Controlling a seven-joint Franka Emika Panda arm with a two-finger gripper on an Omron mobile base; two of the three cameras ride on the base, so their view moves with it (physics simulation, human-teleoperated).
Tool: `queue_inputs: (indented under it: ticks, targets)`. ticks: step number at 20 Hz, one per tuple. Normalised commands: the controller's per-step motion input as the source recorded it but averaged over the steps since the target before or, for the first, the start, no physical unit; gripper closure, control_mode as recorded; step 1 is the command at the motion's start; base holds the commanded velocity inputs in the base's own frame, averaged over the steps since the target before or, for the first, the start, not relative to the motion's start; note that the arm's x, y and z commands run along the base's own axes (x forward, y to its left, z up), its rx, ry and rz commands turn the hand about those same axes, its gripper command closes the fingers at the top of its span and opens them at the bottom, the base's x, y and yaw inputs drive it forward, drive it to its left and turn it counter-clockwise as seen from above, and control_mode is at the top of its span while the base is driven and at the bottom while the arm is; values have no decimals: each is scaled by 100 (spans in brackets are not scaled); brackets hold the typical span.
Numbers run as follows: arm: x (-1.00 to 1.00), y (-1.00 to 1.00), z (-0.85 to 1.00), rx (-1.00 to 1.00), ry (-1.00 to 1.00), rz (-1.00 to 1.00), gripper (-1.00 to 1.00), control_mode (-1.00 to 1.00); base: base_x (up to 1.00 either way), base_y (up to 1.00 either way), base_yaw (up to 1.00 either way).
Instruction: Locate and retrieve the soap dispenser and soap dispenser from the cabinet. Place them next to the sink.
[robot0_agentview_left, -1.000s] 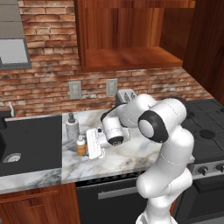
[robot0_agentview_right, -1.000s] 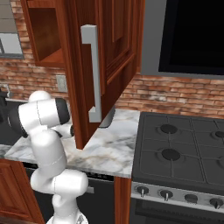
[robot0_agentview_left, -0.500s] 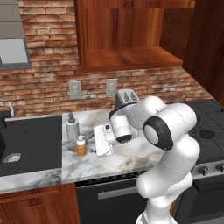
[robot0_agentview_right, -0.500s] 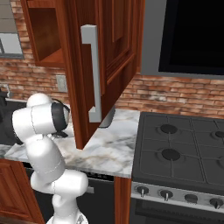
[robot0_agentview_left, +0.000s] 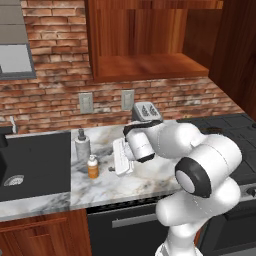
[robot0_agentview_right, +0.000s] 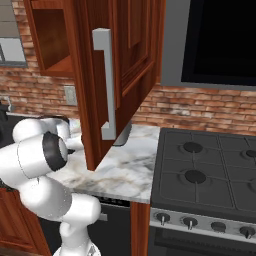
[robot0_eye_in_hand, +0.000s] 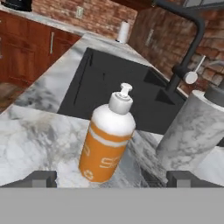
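Standing upright on the marble desk (robot0_agentview_left: 145, 182), near its sink-side edge: orange soap dispenser (robot0_agentview_left: 93, 167) and, just behind it toward the brick wall, grey marbled soap dispenser (robot0_agentview_left: 82, 144), apart from each other. Just beside both, black sink (robot0_agentview_left: 35, 157) with dark faucet (robot0_eye_in_hand: 188, 43). Hovering by the orange bottle, gripper (robot0_agentview_left: 111, 169), spread wide and holding nothing. Overhead, open cabinet (robot0_agentview_left: 150, 67) with bare shelf.

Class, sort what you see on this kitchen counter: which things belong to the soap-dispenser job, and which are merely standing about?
Job: orange bottle, grey marbled dispenser, sink, cabinet, open gripper.
Standing about: toaster, stovetop, wall outlets.
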Motion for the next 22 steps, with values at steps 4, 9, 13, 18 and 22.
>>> queue_inputs:
  ticks: [4, 9, 13, 18, 22]
  targets:
    - [-4, -17, 37, -32, 1, -10, -100, -100, 0, 0, 0]
    - [-1, -30, 36, -31, 2, -9, -100, -100, 0, 0, 0]
    - [0, -37, 38, -30, 4, -11, -100, -100, 0, 0, 0]
    - [0, -31, 37, -29, 8, -14, -100, -100, 0, 0, 0]
    - [-4, -28, 24, -25, 11, -19, -100, -100, 0, 0, 0]
